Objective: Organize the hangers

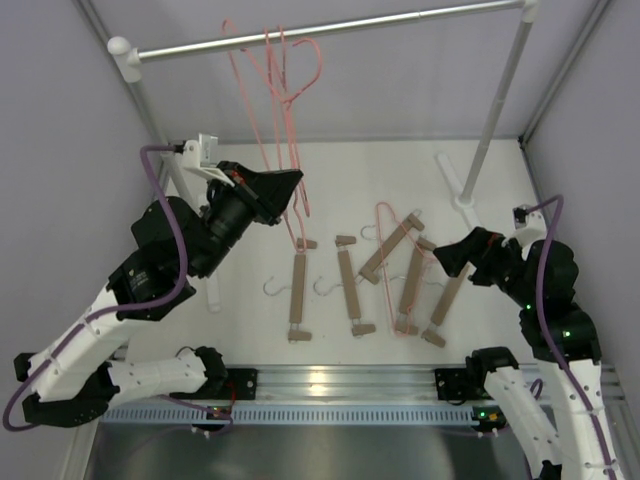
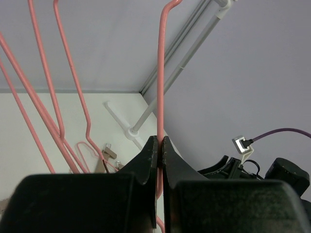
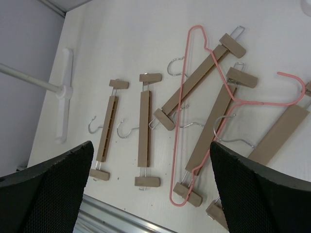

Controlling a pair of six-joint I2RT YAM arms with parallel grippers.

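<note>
Left gripper (image 2: 159, 141) pinched tight on wire of pink hanger (image 2: 161, 73), held up below rail (image 1: 330, 27). Other pink hangers (image 1: 283, 60) hooked over rail. Right gripper (image 1: 447, 257) wide open, holding nothing, hovering low over table (image 1: 400, 170). Five wooden hangers (image 1: 347, 285) lying flat there, another pink one (image 3: 179, 114) draped across a couple.

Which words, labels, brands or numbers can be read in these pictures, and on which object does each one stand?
None: no readable text shows in any view. The wooden hangers, the pink hangers and the rail carry no visible marking.
</note>
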